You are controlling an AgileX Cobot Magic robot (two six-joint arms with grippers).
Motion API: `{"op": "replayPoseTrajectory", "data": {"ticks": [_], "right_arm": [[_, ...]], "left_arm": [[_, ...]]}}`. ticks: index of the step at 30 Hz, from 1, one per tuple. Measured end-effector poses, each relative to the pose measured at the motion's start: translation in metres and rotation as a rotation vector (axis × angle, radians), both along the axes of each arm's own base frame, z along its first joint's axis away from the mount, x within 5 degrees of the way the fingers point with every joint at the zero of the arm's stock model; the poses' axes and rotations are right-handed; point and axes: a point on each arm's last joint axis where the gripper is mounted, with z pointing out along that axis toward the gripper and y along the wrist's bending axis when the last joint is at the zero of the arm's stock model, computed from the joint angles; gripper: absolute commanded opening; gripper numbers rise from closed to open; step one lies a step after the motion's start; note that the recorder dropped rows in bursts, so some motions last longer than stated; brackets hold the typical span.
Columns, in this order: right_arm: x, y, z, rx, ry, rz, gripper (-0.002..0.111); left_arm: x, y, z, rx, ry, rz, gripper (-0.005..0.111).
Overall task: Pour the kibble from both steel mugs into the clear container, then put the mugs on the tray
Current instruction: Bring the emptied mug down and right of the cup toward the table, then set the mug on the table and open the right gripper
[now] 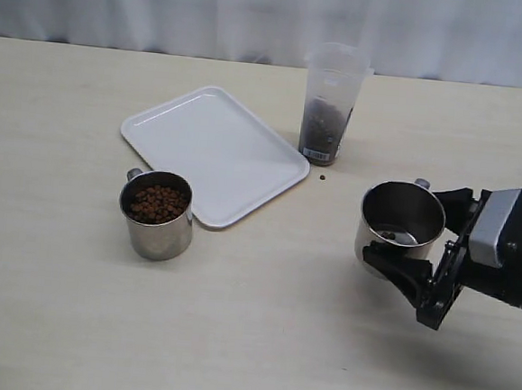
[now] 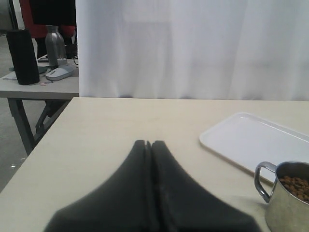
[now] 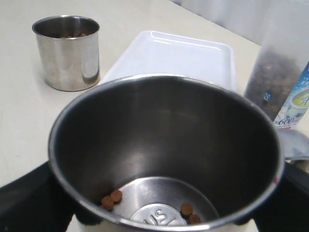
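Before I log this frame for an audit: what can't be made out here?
Right pincer: its hold on the nearly empty mug, right wrist view, blocked by the mug.
Clear container rim: right wrist view, cut by frame edge.
Full mug: left wrist view, cut at corner.
Left pincer: blurred, left wrist view.

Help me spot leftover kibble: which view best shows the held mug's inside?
Right wrist view: it looks straight into the held mug, a few pellets at the bottom. The exterior view shows it small, in the right gripper. The left wrist view shows only the full mug.
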Motion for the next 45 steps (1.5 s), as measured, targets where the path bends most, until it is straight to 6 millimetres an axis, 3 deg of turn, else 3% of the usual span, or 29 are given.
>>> {"op": "replayPoseTrajectory", "data": {"ticks": [9,19,30,41,45], "right_arm": [[0.008,0.002,-0.016,-0.016,0.022,0.107,0.004],[0.033,0.002,-0.033,-0.018,0.024,0.125,0.004],[0.05,0.041,-0.046,-0.022,-0.011,0.273,0.004],[0.055,0.045,-0.044,-0.019,-0.025,0.285,0.005],[0.055,0.045,-0.052,-0.013,-0.002,0.261,0.005]], "left_arm": [[0.0,0.0,0.0,0.0,0.0,0.0,0.0],[0.0,0.0,0.0,0.0,0.0,0.0,0.0],[0.0,0.0,0.0,0.0,0.0,0.0,0.0],[0.0,0.0,0.0,0.0,0.0,0.0,0.0],[0.0,0.0,0.0,0.0,0.0,0.0,0.0]]}}
